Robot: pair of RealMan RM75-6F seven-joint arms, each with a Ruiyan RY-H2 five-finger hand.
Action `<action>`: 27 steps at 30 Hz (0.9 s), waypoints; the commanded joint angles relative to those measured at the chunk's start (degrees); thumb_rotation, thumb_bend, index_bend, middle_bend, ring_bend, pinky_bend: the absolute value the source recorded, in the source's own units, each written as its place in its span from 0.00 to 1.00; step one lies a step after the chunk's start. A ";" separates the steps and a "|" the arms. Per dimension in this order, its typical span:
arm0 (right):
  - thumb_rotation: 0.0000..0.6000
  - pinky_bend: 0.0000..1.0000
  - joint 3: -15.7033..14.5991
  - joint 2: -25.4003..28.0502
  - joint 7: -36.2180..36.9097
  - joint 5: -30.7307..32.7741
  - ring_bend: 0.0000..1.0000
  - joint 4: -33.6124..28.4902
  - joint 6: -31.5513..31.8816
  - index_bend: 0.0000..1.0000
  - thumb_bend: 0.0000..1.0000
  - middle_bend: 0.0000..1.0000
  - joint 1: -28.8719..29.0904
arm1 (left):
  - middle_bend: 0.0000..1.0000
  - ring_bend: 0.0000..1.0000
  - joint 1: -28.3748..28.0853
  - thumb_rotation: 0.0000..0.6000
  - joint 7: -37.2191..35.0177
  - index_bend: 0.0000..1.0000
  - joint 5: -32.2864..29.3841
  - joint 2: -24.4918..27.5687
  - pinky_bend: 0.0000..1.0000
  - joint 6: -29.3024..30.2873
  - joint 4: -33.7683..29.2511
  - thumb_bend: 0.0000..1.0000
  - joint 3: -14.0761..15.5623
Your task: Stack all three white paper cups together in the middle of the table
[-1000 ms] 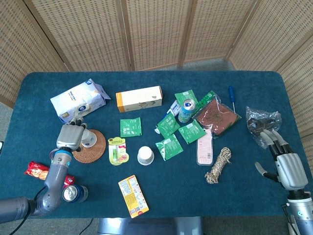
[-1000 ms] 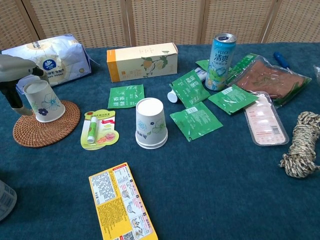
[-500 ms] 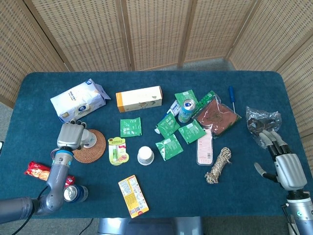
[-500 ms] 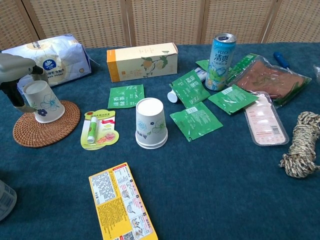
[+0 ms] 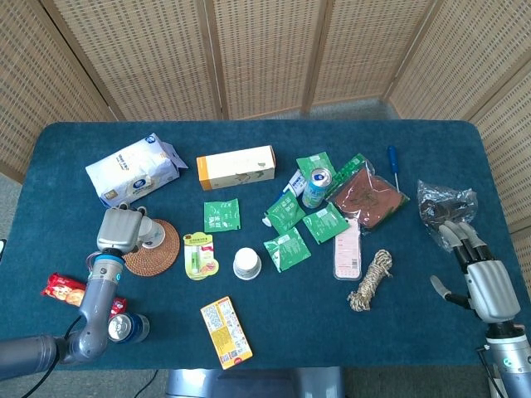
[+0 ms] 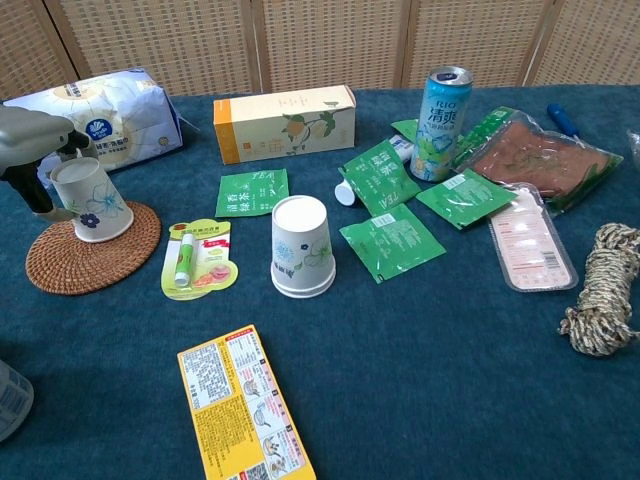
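Two cups visible, third unlocated. Upside-down cup [image 6: 90,200], gripped by left hand [image 5: 121,229], standing flat on woven coaster [image 6: 90,262], apparently for carrying. Central cup [image 6: 302,246], inverted mid-table, likely stack base. Right hand [image 5: 483,278], fingers spread, holds nothing.

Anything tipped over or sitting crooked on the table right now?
No. The paper cup on the woven coaster is flat rather than tilted, with the left hand gripping it. The middle cup stands squarely upside down. Nothing looks spilled.
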 commanded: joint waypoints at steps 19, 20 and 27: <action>1.00 0.19 -0.06 -0.10 -0.03 -0.24 0.00 -0.10 -0.43 0.03 0.32 0.00 -0.09 | 0.50 0.27 0.83 1.00 -1.52 0.34 2.53 3.94 0.49 1.79 -7.77 0.30 -2.26; 1.00 0.19 -0.08 -0.14 -0.09 -0.30 0.00 -0.14 -0.42 0.03 0.32 0.00 -0.10 | 0.51 0.27 0.77 1.00 -1.36 0.34 2.38 4.55 0.49 2.05 -9.08 0.30 -2.55; 1.00 0.19 -0.32 -0.34 -0.42 -0.55 0.00 -0.15 -0.60 0.03 0.32 0.00 -0.15 | 0.51 0.28 0.25 1.00 -0.33 0.35 1.95 8.13 0.50 3.43 -16.90 0.30 -3.87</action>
